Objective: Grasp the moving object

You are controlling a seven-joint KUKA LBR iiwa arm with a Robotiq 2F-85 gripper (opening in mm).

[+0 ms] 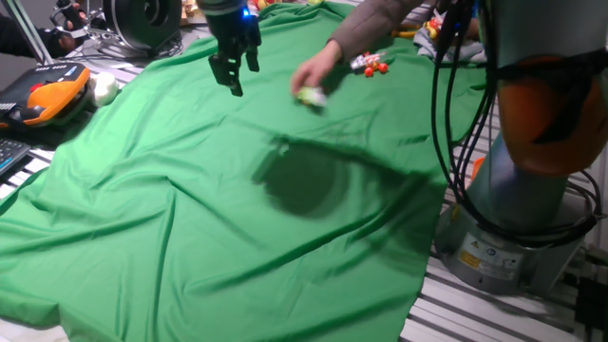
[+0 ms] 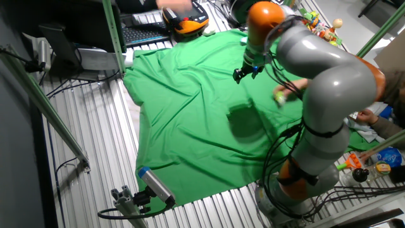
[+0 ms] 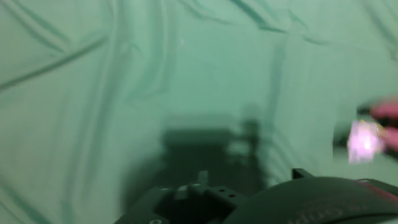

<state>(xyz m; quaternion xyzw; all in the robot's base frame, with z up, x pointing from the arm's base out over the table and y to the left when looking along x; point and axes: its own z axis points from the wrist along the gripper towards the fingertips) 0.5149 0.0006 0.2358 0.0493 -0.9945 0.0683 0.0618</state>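
- While the person's hand (image 1: 313,68) is pushing the moving object (image 1: 311,95) around on the green cloth (image 1: 190,218), the gripper (image 1: 235,71) hangs in the air with nothing in it.
- From where I'm standing the fingers look mostly open, empty for sure. The hand view is too blurry to say how wide.
- The toy is that tiny white-and-yellow-green lump right under the person's fingertips, off to one side of the gripper and lower, down on the cloth. In the other fixed view it shows as a pale green speck (image 2: 280,96) just beside the robot's big grey arm (image 2: 329,82).
- In the hand view it's a bright smear (image 3: 364,140) at the far edge of the picture, so it isn't lined up between the fingers at all.
- My read: this is the chase/approach step, no grasp started yet.
- Next move probably calls for sliding sideways over the toy, tracking it as it shifts, then dropping down. The thing is tiny and the cloth is wrinkly, and that hand is right there, so timing looks tricky.
- The orange-red toy (image 1: 370,65) beyond the hand on the worktop isn't the target.
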